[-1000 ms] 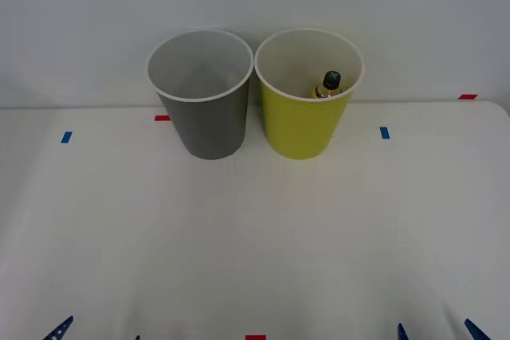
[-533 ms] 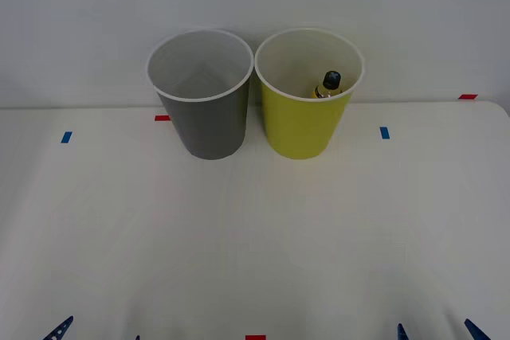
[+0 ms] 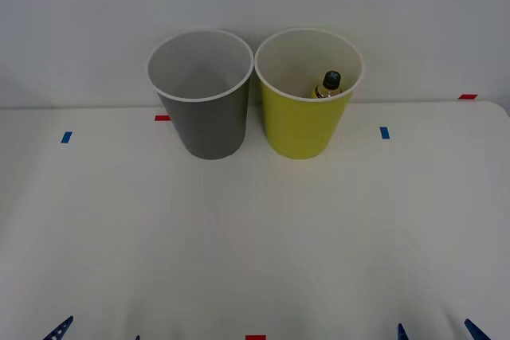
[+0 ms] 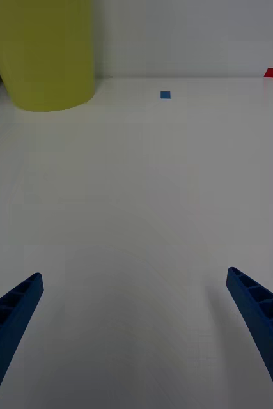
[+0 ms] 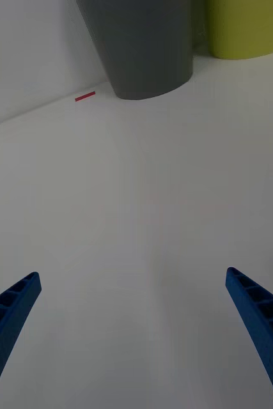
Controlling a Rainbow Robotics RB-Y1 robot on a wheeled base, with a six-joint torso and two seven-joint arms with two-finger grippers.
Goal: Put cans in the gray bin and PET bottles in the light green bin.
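Nearest, at six o'clock on the table, left gripper and right gripper hang spread, empty. Beyond: gray bin; at one o'clock, light green bin holding the PET bottle, probably light and slippery; grip its capped neck.

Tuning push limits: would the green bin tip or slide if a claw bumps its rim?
Likely tips rather than slides: the green bin is tall and tapers to a narrow base. It probably is light, holding just one small bottle. The gray bin close on its left might stop a fall that way; the other sides are open table.
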